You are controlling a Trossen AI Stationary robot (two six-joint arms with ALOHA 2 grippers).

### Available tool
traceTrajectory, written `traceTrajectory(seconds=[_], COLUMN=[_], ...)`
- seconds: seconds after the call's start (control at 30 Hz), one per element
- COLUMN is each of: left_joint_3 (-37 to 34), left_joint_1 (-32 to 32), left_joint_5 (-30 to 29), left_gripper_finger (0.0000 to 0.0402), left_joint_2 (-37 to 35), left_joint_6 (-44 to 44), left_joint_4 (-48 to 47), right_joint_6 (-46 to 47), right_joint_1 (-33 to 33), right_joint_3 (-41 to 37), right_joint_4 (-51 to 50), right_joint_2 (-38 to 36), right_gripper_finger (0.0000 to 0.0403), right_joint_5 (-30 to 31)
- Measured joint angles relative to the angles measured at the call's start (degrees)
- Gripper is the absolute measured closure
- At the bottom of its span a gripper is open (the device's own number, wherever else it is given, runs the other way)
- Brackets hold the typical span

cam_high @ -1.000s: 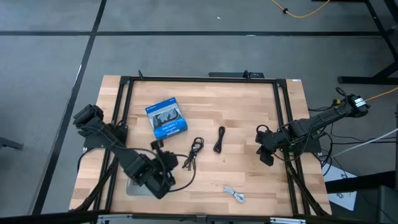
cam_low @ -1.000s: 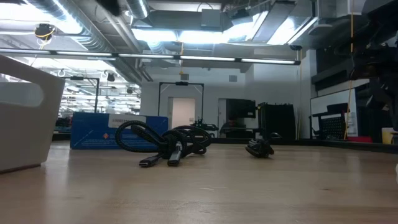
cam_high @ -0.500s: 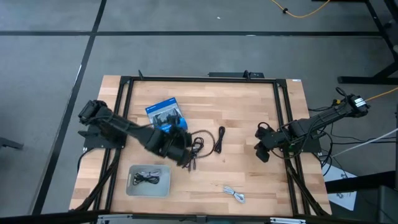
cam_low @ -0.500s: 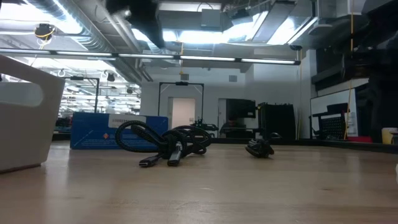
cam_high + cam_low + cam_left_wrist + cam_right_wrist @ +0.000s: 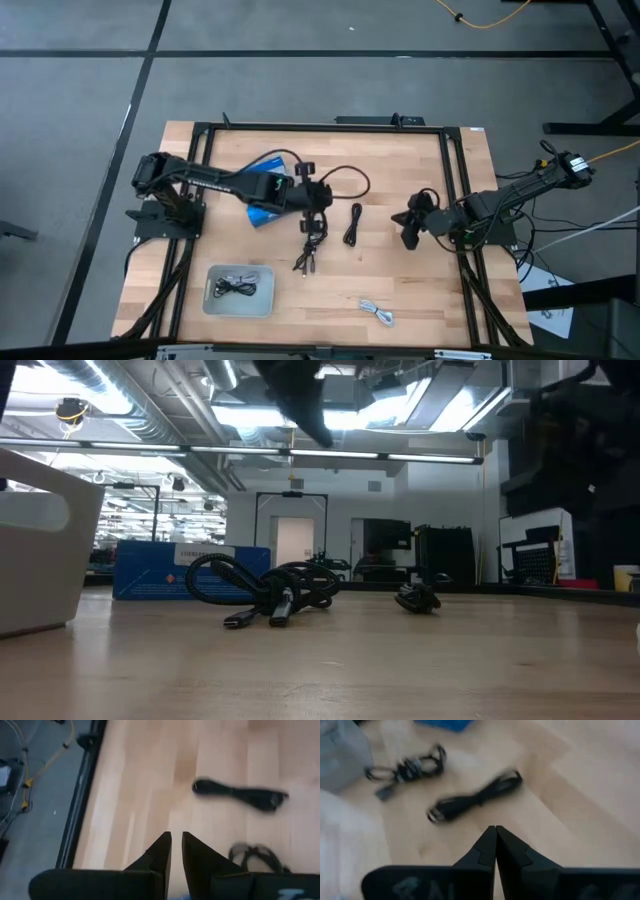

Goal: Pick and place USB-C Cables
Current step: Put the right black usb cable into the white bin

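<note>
In the high view, a loose black USB-C cable bundle [image 5: 309,252] and a straighter black one [image 5: 353,224] lie flat mid-table. A white one [image 5: 377,312] lies near the near edge, and another black one [image 5: 237,287] lies in the grey tray [image 5: 212,300]. My left gripper [image 5: 313,222] hovers just far of the loose bundle, with only a thin slit between its fingers [image 5: 175,840]. My right gripper [image 5: 410,226] is shut [image 5: 495,832] and stands to the right of the straighter cable [image 5: 475,797]. Both grippers hold nothing.
The blue retail box [image 5: 262,195] lies far-left of the cables, partly under my left arm. In the low view the tray wall [image 5: 40,550] stands at the left, with the box [image 5: 190,572] behind the loose bundle [image 5: 265,590]. A black frame [image 5: 455,180] edges the table.
My left gripper has swung from above the tray at the near-left, up and toward the table's far right, and now stands over the middle by the loose black bundle. The tray shows a black cable lying inside. My right gripper has shifted slightly toward the table's left.
</note>
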Motion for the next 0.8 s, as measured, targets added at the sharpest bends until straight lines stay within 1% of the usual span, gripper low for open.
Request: traceTrajectory(seconds=[0.1, 0.23, 0.37, 0.53, 0.57, 0.6, 0.7, 0.73, 0.8], left_joint_3=[0.0, 0.0, 0.0, 0.0, 0.0, 0.0, 0.0, 0.0, 0.0], left_joint_1=[0.8, 0.6, -0.1, -1.3, -1.4, -1.4, -0.7, -0.4, 0.2], left_joint_5=[0.0, 0.1, 2.8, 3.1, 4.0, 6.2, 16.4, 18.9, 21.0], left_gripper_finger=[0.0363, 0.0363, 0.0363, 0.0363, 0.0363, 0.0363, 0.0363, 0.0363, 0.0363], left_joint_2=[0.0, 0.0, 0.0, 0.9, 1.5, 2.3, 5.1, 6.1, 7.6], left_joint_6=[0.4, 0.4, 0.8, -1.0, -0.9, -0.7, 1.0, 2.3, 3.7], left_joint_4=[2.6, 2.3, 1.9, 3.2, 4.2, 5.6, 9.5, 10.3, 12.1], right_joint_6=[0.2, -0.7, -1.4, -1.6, -2.1, -3.3, -6.3, -7.0, -8.1], right_joint_1=[0.0, 0.0, 0.0, 0.0, 0.0, 0.0, 0.0, 0.0, 0.0], right_joint_3=[0.0, 0.0, 0.0, 0.0, 0.0, 0.0, 0.0, 0.0, 0.0], right_joint_4=[1.8, 1.8, 1.8, 1.8, 1.8, 1.8, 1.9, 2.0, 2.3], right_joint_2=[0.0, 0.0, 0.0, 0.0, 0.0, 0.0, 0.0, 0.0, 0.0], right_gripper_finger=[0.0389, 0.0389, 0.0389, 0.0389, 0.0389, 0.0389, 0.0388, 0.0388, 0.0388], right_joint_5=[0.3, 0.4, 0.9, 0.9, 0.9, 0.9, -0.1, -0.9, -2.9])
